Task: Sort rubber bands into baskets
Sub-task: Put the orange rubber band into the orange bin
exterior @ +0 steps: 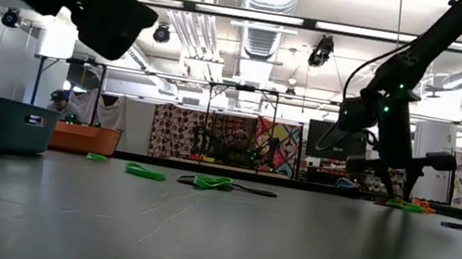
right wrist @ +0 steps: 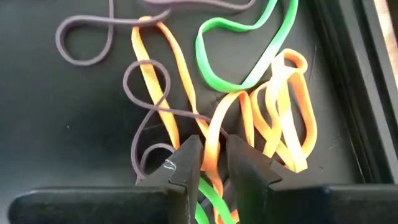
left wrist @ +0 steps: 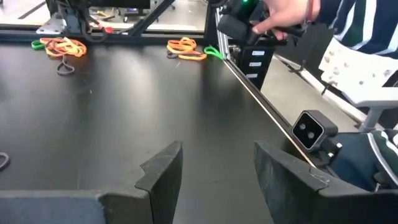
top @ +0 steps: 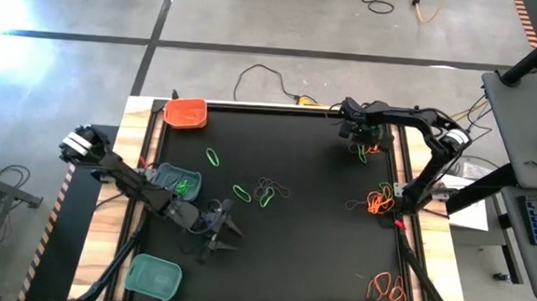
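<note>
Right wrist view has the right pincer (right wrist: 213, 163) pinching an orange rubber band (right wrist: 214, 146) in a tangle of orange, green and dark bands at the desk's (top: 318, 256) far right corner. Left pincer (left wrist: 217, 171) hangs spread near the teal basket (top: 170, 177); orange basket (top: 186, 113) sits beyond.

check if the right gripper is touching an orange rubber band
Touching. The right wrist view shows the right gripper with its fingers closed against an orange rubber band that runs between them.

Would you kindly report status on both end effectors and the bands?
Right end effector closing on thin orange rubber band, tangled with green and dark bands. Left end effector open, empty.
</note>
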{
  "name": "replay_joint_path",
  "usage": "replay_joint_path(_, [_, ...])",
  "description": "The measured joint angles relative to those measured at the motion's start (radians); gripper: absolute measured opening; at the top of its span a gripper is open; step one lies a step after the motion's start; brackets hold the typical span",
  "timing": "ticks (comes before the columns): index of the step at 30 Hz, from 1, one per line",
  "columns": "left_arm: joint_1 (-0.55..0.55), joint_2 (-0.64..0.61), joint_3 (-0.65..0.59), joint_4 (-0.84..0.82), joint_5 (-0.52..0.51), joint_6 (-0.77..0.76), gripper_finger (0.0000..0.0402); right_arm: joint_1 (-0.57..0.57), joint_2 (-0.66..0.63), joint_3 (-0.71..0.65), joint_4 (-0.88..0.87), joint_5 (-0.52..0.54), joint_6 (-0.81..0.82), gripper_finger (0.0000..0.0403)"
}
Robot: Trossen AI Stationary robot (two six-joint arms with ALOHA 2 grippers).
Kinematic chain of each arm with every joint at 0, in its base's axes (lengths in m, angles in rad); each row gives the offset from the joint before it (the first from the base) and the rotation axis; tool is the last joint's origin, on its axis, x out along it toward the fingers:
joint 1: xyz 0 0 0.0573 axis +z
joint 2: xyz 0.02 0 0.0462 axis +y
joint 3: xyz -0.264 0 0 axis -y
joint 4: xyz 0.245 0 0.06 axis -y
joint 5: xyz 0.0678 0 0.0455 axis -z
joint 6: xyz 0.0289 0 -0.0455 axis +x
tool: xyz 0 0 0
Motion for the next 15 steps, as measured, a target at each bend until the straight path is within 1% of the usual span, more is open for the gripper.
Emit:
replay_joint_path(4, [-0.009,0.021,0.008,-0.003,0.013,-0.012,0.0182,0.005,-0.005,0.000,-0.004,0.027,0.000,0.0048])
replay_joint_path(8, [-0.023,0.015,0.001,-0.021,0.024,-0.027,0.0182,0.021,-0.007,-0.010,-0.012,0.034,-0.004,0.0018])
replay_joint_path(12, [-0.046,-0.017,-0.009,-0.097,0.025,-0.056,0.0182,0.066,-0.014,-0.010,-0.018,0.095,-0.007,0.0010])
replay_joint_path(15, [-0.048,-0.066,-0.025,-0.165,0.027,-0.085,0.0182,0.137,-0.042,0.003,-0.012,0.168,-0.014,0.0009])
